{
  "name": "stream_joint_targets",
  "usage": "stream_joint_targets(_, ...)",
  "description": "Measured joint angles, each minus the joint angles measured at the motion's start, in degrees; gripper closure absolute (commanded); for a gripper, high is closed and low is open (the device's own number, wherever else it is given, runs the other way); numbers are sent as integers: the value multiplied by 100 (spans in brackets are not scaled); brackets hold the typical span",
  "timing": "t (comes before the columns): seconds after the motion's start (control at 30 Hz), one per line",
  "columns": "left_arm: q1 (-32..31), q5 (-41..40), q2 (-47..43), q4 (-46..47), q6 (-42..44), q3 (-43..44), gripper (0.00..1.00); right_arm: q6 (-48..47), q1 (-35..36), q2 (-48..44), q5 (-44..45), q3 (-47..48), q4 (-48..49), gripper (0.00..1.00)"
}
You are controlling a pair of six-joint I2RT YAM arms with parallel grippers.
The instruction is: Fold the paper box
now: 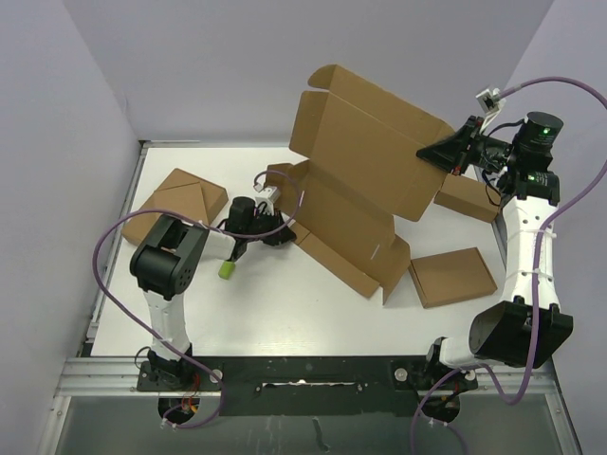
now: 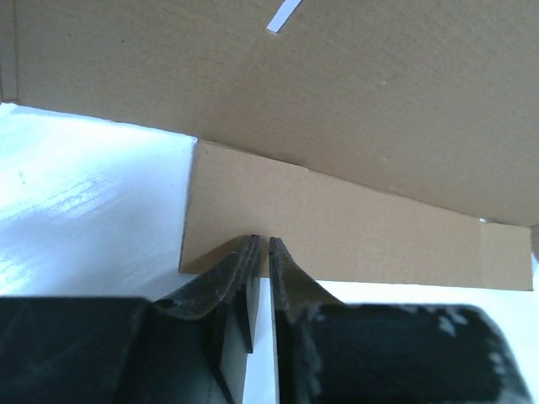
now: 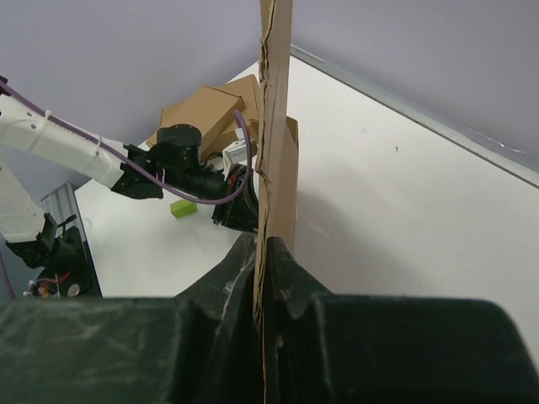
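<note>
The paper box [image 1: 365,161] is sitting mid-table, half opened: plain brown corrugated card, matte, die-cut, with slots and rounded flap corners. Its big panel is standing up and leaning toward 1 o'clock, while a long low wall is running down toward 5 o'clock.

My right gripper [image 3: 265,252] is pinching that raised panel at its 3 o'clock edge. From my right wrist the sheet is showing edge-on, a thin frayed line clamped between both black fingers.

My left gripper [image 2: 262,244] is lying at the box's 9 o'clock end. Its fingers are drawn almost together, with only a slit between them and nothing in it. The tips are meeting the lower edge of a short flap that is facing the left wrist camera.

A small green block [image 1: 228,269] is lying on the white table [image 1: 285,313] at 8 o'clock of the box. A folded brown box [image 1: 175,199] is resting at 9 o'clock, a flat brown box [image 1: 453,277] at 4 o'clock, and another brown box [image 1: 467,197] at 3 o'clock, beneath my right arm. Purple cables [image 1: 104,275] are looping off both arms.
</note>
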Motion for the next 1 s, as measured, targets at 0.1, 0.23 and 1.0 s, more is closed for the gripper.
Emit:
stream_joint_targets(0.1, 0, -55, -203, -168, -42, -61, 73, -2, 0, 0, 0, 0, 0, 100)
stream_joint_targets(0.23, 52, -160, -1139, -527, -74, -492, 59, -11, 0, 0, -7, 0, 0, 100)
stream_joint_targets(1.0, 1670, -282, -2708, -872, 328, -210, 24, 68, 37, -33, -225, 0, 136, 100)
